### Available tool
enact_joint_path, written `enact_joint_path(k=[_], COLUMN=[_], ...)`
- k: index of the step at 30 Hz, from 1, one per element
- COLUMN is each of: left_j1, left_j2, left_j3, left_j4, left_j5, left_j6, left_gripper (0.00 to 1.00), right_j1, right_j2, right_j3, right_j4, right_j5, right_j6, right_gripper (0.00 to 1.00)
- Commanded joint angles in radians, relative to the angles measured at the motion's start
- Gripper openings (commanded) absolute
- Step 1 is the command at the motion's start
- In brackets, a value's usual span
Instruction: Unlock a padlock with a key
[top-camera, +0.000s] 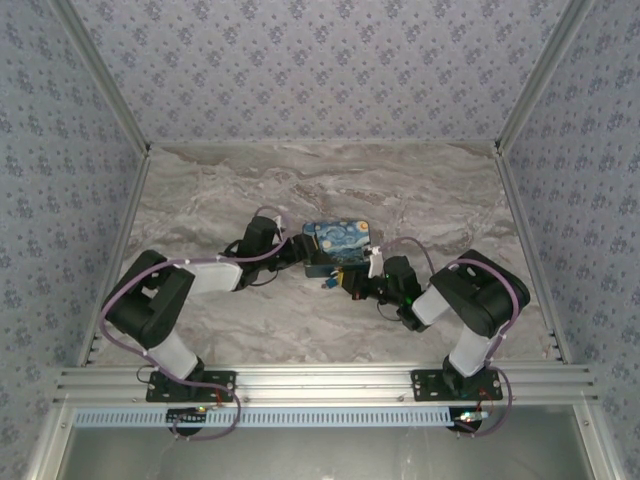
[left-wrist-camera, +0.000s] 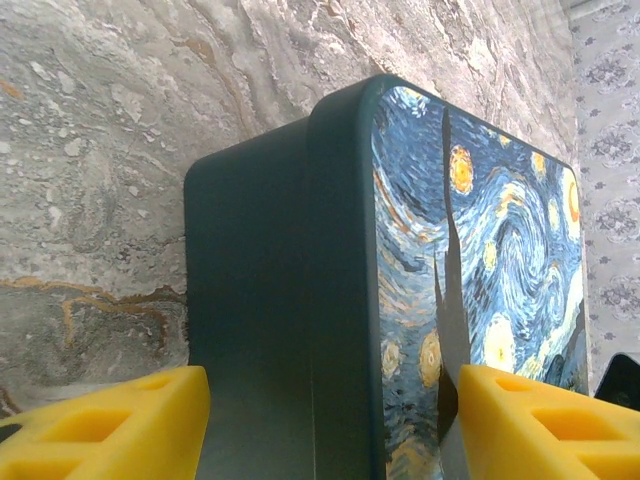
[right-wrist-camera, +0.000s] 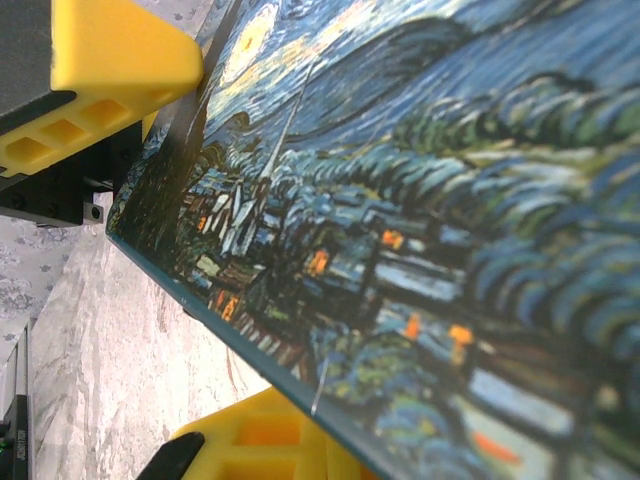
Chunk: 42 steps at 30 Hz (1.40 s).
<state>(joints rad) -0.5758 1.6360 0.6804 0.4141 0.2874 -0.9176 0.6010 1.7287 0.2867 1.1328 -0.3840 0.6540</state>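
**Printed box held fast, padlock at its near edge**

**Box** (top-camera: 337, 241). A case with a blue-and-yellow print and dark teal sides, near the middle of the marble table (top-camera: 200, 190). We list it first because the lock appears to sit at its near edge.

**Left gripper** (left-wrist-camera: 335, 435). The jaws stand wide with the box between them. One of the yellow fingers (left-wrist-camera: 110, 430) lies against the dark teal side, the other against the printed face. We read this as a clamp on the box, placed so that it cannot slide or turn while the other arm works at the lock.

**Padlock** (top-camera: 327, 283). A tiny blue speck in the top view, at the box's near edge and just beside the right gripper's tips. It is too small for us to tell how its shackle stands. In the right wrist view a thin silvery wire (right-wrist-camera: 318, 388) crosses the box's lower rim. It may be the shackle, but we cannot confirm this.

**Right gripper** (top-camera: 350, 279). The fingers are fully closed and set low against the box's near edge, facing the left arm. A closing this narrow would suit a thin thing such as a key. We cannot make out a key, so we cannot tell whether one is pinched there.

**Status.** We judge the padlock not yet opened. The next move calls for fine alignment at the lock.
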Motion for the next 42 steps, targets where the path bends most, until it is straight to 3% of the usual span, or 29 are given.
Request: enact_joint_path(k=[1, 29, 38, 42], left_j1=[0.004, 0.018, 0.037, 0.059], left_j2=[-0.005, -0.024, -0.020, -0.019], left_j3=[-0.031, -0.045, -0.041, -0.039], left_j4=[-0.101, -0.112, -0.118, -0.123], left_j5=[-0.036, -0.050, -0.057, -0.056], left_j6=[0.020, 0.019, 0.023, 0.030], left_gripper=[0.65, 0.65, 0.65, 0.66], right_j1=[-0.008, -0.054, -0.060, -0.061], right_j2=[-0.012, -0.163, -0.294, -0.406], right_j3=[0.002, -0.057, -0.068, -0.071], right_j4=[0.082, -0.022, -0.172, -0.318], right_j5=[0.021, 0.056, 0.052, 0.046], right_j6=[-0.003, -0.009, -0.016, -0.055], right_gripper=[0.07, 0.05, 0.05, 0.05])
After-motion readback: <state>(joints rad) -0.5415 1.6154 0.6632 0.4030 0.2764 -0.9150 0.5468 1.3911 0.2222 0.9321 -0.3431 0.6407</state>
